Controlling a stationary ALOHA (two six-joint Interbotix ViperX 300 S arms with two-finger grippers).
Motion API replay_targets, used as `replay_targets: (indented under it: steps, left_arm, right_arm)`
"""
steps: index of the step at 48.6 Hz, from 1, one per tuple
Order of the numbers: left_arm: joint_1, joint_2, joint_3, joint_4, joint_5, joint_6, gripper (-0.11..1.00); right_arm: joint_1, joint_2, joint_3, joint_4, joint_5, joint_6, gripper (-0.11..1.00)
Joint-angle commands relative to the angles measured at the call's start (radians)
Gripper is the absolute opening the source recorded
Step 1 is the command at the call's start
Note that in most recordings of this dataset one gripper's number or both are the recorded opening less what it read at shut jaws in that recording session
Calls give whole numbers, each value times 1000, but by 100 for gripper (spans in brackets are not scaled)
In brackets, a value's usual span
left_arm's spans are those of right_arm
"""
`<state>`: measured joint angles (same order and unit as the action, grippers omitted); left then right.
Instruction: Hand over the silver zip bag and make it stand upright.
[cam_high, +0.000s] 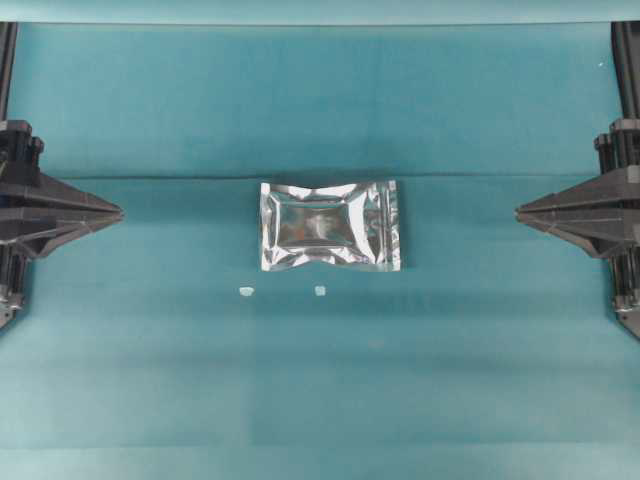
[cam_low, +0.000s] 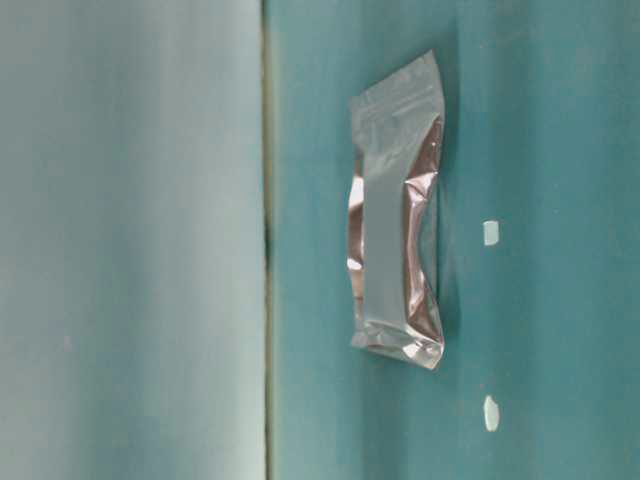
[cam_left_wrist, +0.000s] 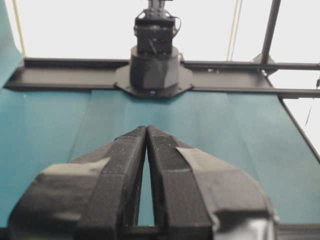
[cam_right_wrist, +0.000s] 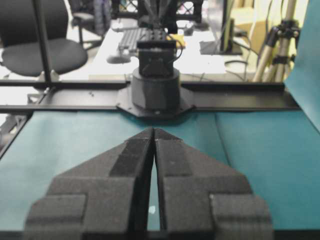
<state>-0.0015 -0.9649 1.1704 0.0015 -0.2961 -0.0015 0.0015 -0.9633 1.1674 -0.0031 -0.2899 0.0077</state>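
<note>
One silver zip bag (cam_high: 329, 226) lies flat at the middle of the teal cloth (cam_high: 470, 340) in the overhead view, with two small white bits (cam_high: 245, 291) just near of it. Two grippers flank it, left gripper (cam_high: 118, 213) and right gripper (cam_high: 519, 212), both well apart from the bag (wide bare cloth between). Table-level view: one bag, flat. Wrist views: each claw's fingertips meet, holding nothing.

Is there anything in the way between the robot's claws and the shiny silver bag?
No. The crinkled silver foil zip bag lies flat; only bare teal cloth separates it from the shut left gripper and right gripper. Two tiny white bits sit off the path.
</note>
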Motion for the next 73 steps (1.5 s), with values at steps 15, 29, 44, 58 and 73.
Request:
replay_targets:
  steps: [15, 29, 44, 58, 73]
  left_arm:
    - [5, 121, -137, 17, 11, -5, -1]
    - [6, 176, -189, 15, 103, -5, -1]
    - [9, 176, -198, 17, 149, -8, -1]
    - [17, 179, -198, 17, 149, -9, -1]
    - [26, 179, -198, 17, 163, -6, -1]
  right_arm:
    - [-12, 64, -34, 224, 29, 173, 0]
    - [-94, 209, -38, 537, 120, 474, 0]
    - [-202, 405, -55, 586, 156, 584, 0]
    - [-210, 568, -87, 612, 186, 716, 35]
    - [-206, 736, -156, 601, 167, 712, 92]
